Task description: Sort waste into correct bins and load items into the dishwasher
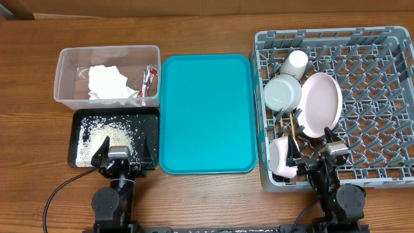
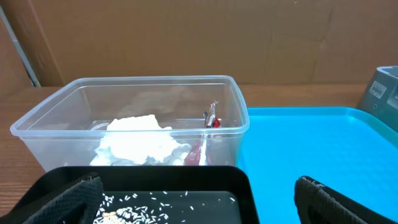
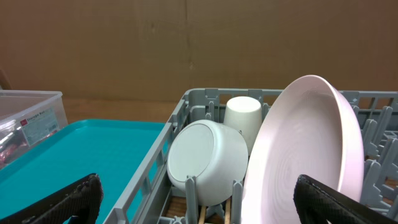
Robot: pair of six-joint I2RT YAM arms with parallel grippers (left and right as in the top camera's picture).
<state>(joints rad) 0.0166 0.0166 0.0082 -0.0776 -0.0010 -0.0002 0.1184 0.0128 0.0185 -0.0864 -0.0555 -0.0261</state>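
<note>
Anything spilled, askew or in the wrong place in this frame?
Nothing stands out. The tissue and red wrapper sit in the clear tub, the rice grains lie inside the black tray, and the plate, bowls and cup stand in the grey rack. Only the chopsticks lie loose, low between the dishes.

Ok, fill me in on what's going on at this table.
Two robot arms are sorting waste and loading dishes, and the job looks about done. The tissue and wrapper lie in the tub, and the rice in the black tray. The plate, cup, chopsticks, a bowl and a second bowl sit in the rack. The left gripper and right gripper are open and hold nothing.
</note>
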